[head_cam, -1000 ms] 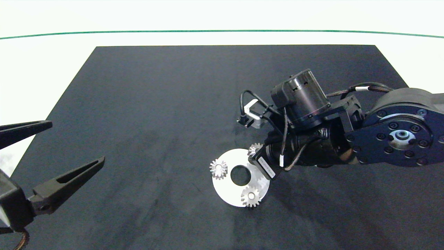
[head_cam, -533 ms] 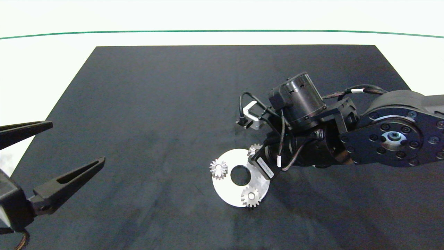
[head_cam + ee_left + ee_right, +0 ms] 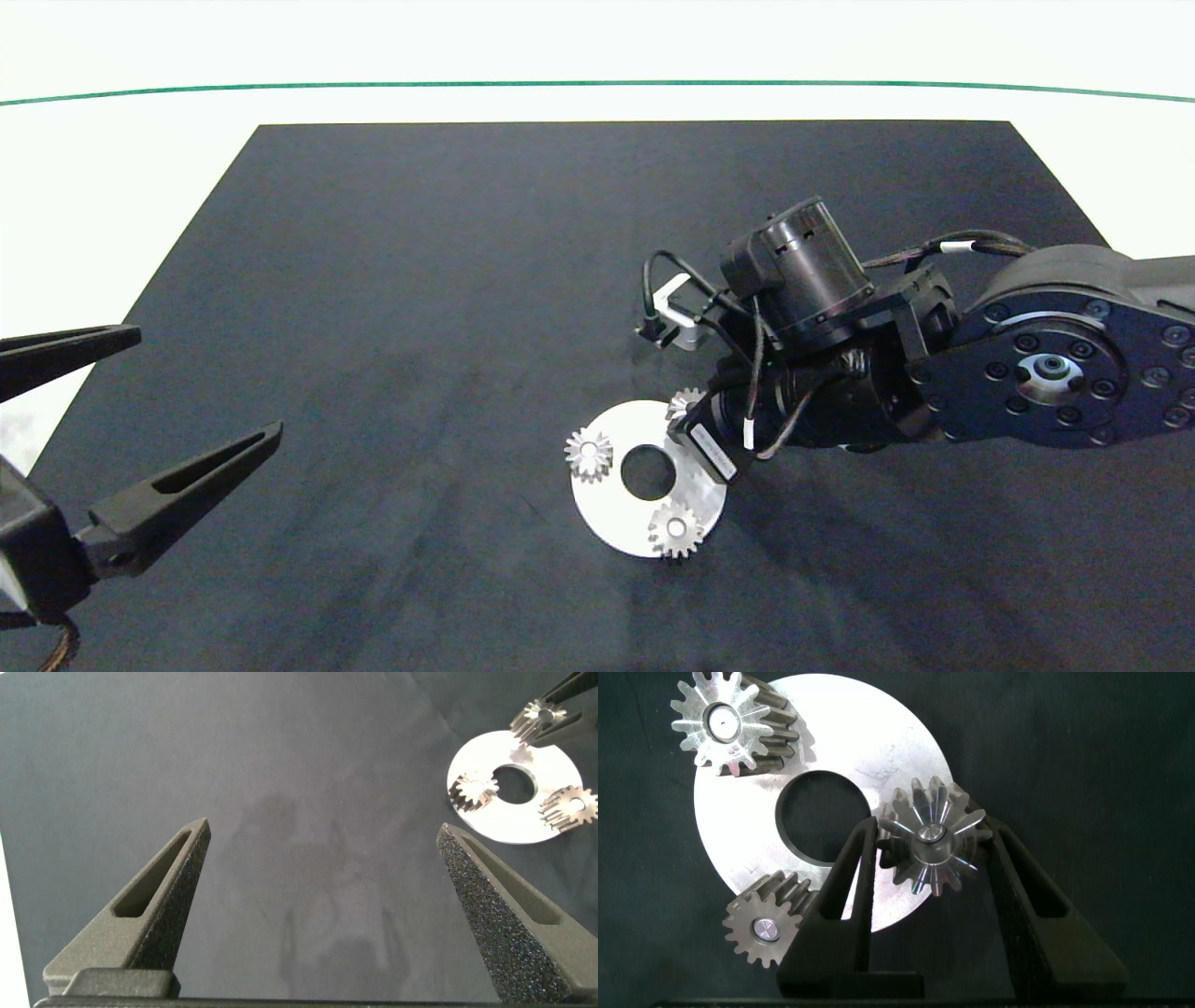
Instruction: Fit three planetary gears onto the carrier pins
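Now | right gripper [image 3: 932,849] over disc [image 3: 611,523], straddling third gear [image 3: 929,845] | left gripper [image 3: 322,849] parked

Head view: taken from above, angled down and outward over the dark mat [image 3: 448,308]; the whole workspace is covered, with the white disc [image 3: 611,509] seen small right of centre. Left wrist view: taken from above the mat's left side, faced steeply down at the mat; the disc [image 3: 509,826] is seen far off. Right wrist view: taken very near, straight down on the disc [image 3: 896,765]. The disc is shared by all three views.
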Robot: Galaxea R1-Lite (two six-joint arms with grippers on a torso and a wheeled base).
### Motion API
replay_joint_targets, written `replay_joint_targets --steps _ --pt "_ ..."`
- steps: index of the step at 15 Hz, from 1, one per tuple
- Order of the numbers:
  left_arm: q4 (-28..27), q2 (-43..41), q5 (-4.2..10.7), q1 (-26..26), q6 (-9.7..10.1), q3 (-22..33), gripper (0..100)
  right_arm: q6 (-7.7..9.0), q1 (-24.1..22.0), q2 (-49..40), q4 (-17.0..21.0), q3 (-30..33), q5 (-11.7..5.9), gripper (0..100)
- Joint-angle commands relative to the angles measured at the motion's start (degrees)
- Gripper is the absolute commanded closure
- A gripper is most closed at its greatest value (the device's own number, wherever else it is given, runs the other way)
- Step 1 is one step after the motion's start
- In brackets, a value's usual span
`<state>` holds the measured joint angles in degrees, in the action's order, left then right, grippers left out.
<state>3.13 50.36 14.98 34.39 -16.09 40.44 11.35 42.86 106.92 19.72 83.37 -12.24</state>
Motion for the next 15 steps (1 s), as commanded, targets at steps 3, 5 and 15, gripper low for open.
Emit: replay_joint_targets --steps 3,5,15 --pt "0.0 0.0 0.05 0.0 -0.08 0.1 0 -0.19 0.0 1.0 0.1 -0.2 -0.07 100" --pt "0.0 0.1 0.13 0.0 -0.08 0.1 0 -0.19 0.0 1.1 0.1 0.0 -0.07 100" --pt "0.0 0.2 0.13 0.0 -0.08 -0.1 0 -0.19 -0.6 0.9 0.1 -0.1 -0.07 0"
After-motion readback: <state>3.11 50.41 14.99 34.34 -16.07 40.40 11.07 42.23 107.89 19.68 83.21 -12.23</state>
